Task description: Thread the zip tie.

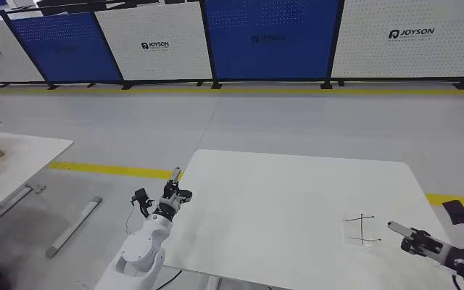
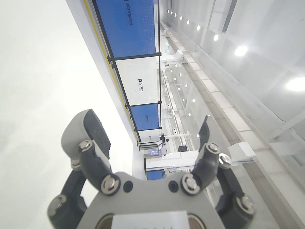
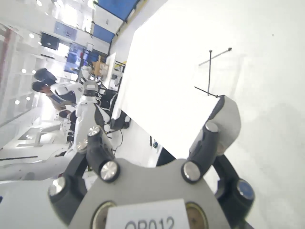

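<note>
The right gripper (image 3: 158, 117) is wide open and holds nothing (the left gripper (image 2: 147, 120), by the other edge of the white table (image 1: 290, 196), is the same), and the thin black zip ties (image 3: 209, 72) lie crossed on the table near it.

Left arm (image 1: 145, 250) white, glossy — left pincer (image 2: 150, 127) grey, black pads (image 2: 99, 129), silver screws (image 2: 110, 184).

Thin and part-covered
Too fine from above to tell heads on the zip ties (image 1: 361, 228); in the right wrist view one is covered at one end by a finger (image 3: 226, 113) of the right gripper (image 1: 397, 229).
</note>
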Controlling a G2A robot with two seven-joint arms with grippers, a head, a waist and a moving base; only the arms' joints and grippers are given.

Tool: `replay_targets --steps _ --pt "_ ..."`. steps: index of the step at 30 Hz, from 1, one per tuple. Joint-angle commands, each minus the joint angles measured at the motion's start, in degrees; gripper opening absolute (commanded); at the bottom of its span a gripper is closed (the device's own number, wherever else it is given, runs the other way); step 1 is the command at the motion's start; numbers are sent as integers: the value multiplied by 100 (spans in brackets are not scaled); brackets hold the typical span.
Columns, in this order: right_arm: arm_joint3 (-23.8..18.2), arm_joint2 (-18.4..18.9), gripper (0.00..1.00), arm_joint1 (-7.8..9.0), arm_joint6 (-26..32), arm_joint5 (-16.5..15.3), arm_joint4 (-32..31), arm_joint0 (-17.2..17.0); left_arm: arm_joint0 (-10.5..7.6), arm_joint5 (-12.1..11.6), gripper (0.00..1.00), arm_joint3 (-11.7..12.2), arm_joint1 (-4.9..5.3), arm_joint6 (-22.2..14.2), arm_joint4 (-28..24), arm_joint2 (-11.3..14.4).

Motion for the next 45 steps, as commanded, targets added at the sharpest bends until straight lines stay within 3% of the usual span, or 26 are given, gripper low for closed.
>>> replay_targets --steps 1,15,19,24,28,45 --pt "-48 5 100 -3 -66 -13 44 -34 0 0 100 0 0 0 0 0" --pt "-57 -11 100 0 -43 -24 13 -45 0 0 100 0 0 0 0 0" --pt "-115 -176 100 112 820 125 -504 199 0 0 100 0 0 0 0 0" --pt "-32 -917 100 338 820 473 -962 588 0 0 100 0 0 0 0 0" --pt "386 -1522 100 594 820 1017 -993 1042 0 0 100 0 0 0 0 0" --pt "399 -1538 100 603 820 991 -1046 1046 0 0 100 0 0 0 0 0"
